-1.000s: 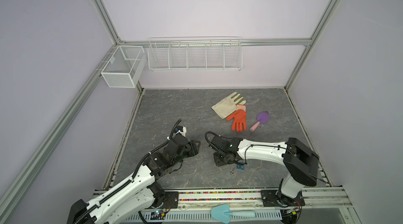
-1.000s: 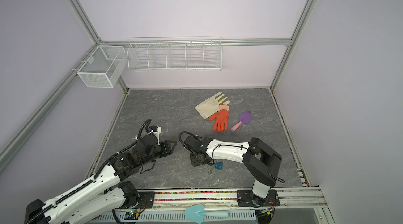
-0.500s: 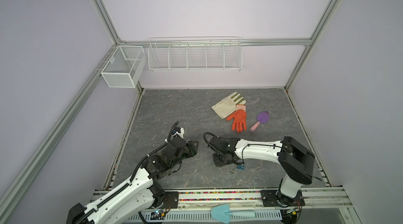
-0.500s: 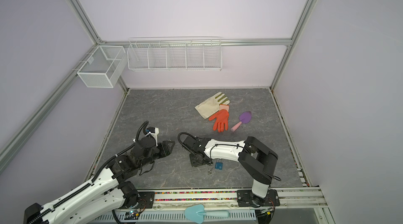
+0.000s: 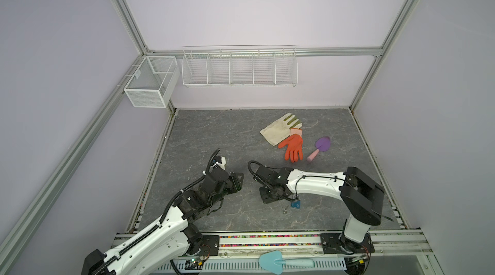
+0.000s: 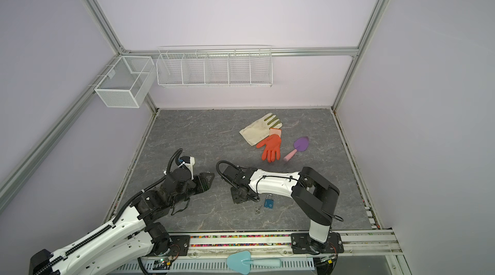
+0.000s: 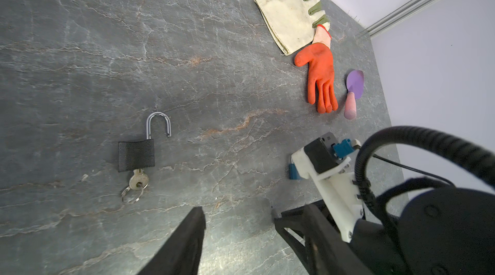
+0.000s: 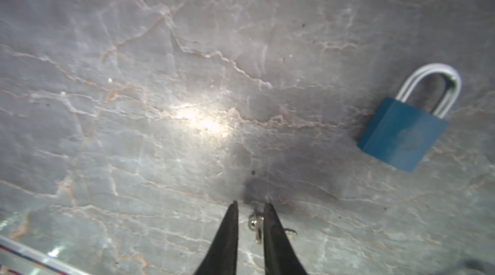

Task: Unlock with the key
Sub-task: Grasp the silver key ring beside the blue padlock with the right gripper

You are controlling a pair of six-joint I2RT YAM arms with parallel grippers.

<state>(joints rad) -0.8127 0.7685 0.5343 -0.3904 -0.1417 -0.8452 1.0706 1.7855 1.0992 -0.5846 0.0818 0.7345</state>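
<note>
Right gripper (image 8: 251, 202): the jaws stood a narrow gap apart, with the tips low over the table (image 8: 134, 72) and one on each side of the key (image 8: 257, 229). No firm clamp on it was evident.
Left gripper (image 7: 237, 210): the jaws stood wide and held nothing. It hovered left of centre in both top views.
Key location: it lay flat in the lower centre of a top view, just below and left of the blue padlock (image 6: 269, 203) and apart from it.
Blue padlock: it lay flat with its shackle closed, and neither gripper touched it.
Hazard, key: the key was thin and flat on a hard surface. The fingertips could ride over it, flick it away or pinch it askew, and an askew grip would spoil insertion.
Hazard, padlock: the body was loose. Pushing the key in without bracing it would likely slide it.
Key axis: the long axis appeared to run roughly along the gap between the fingers. Which end was the blade could not be told.
Padlock axis: the body-to-shackle axis ran nearly up the top-view frame. The shackle pointed toward the upper edge, and the base faced the lower edge.
</note>
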